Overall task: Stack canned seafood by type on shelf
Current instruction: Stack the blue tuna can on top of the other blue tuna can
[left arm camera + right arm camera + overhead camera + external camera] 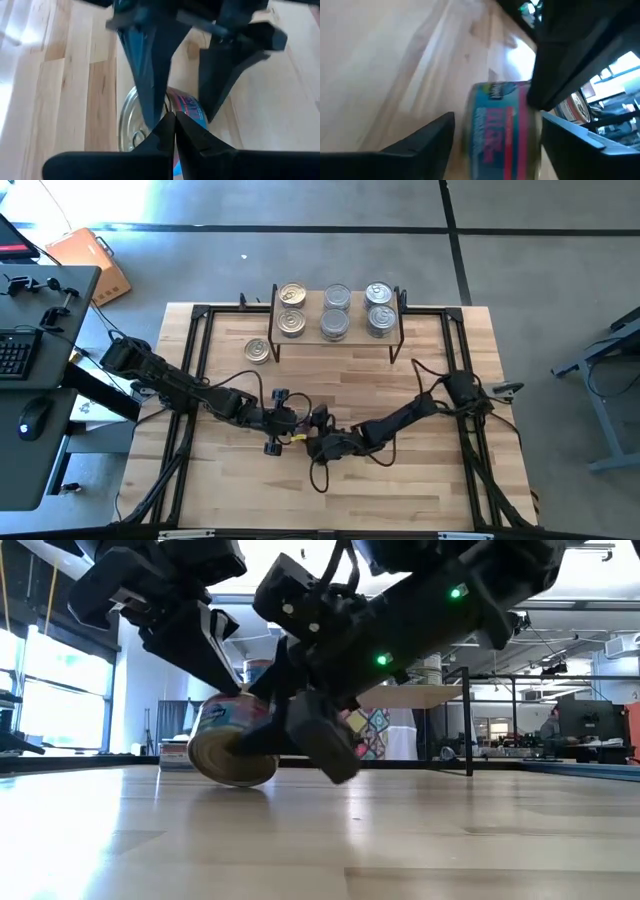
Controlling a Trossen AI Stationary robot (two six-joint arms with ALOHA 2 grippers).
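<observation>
A teal-and-pink labelled can of seafood [235, 745] stands tilted on its lower rim on the tabletop at mid-table. My left gripper [174, 120] is shut, with its tips at the can. My right gripper [497, 117] is open, one finger on either side of the can's two flat ends. At the table's far edge the shelf [310, 315] carries several cans in three groups [292, 295] [337, 298] [378, 293]. One more can [257, 351] rests flat on the table beside the shelf's left legs. My left gripper's shut fingertips lie against the can's upper rim [165, 111], where the silver lid meets the label. They slant down from the table's left. The can stays tipped on its lower rim. My right gripper has one finger [145, 85] across the lid and the other past the opposite end; whether either touches, I cannot tell.
Black frame rails [195, 380] run along both sides of the tabletop under the arms. Cables loop on the wood near my right gripper [322, 475]. Bare wood lies toward the near edge [330, 505]. A desk with a keyboard [15, 350] stands beyond the left edge.
</observation>
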